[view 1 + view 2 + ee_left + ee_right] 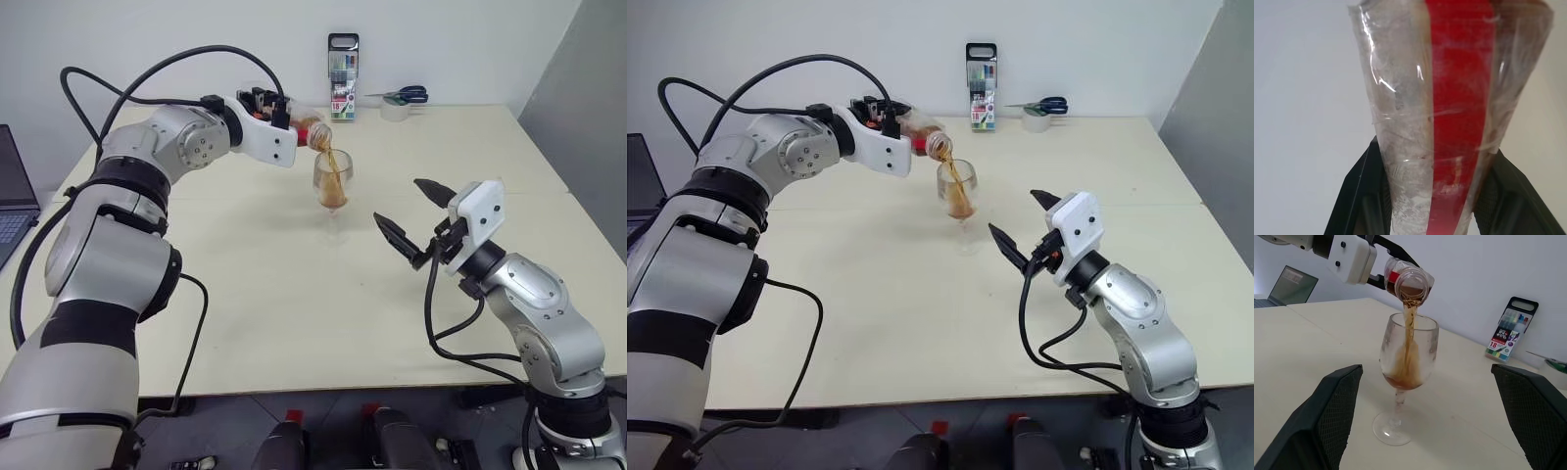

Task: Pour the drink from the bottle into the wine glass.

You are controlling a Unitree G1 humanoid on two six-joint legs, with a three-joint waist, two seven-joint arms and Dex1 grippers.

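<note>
The left pincer (893, 119) gripped the red-striped bottle (1406, 280) tipped mouth-down, drink (1409, 330) streaming into the upright wine glass (1404, 377); the right pincer (411, 217) stood wide, empty.

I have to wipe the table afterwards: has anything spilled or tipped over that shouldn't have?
Nothing stands out. The left gripper holds the bottle tilted over the wine glass, and the drink streams inside the rim. The glass stands upright, and the table around its foot looks dry. The right gripper waits open beside it.
</note>
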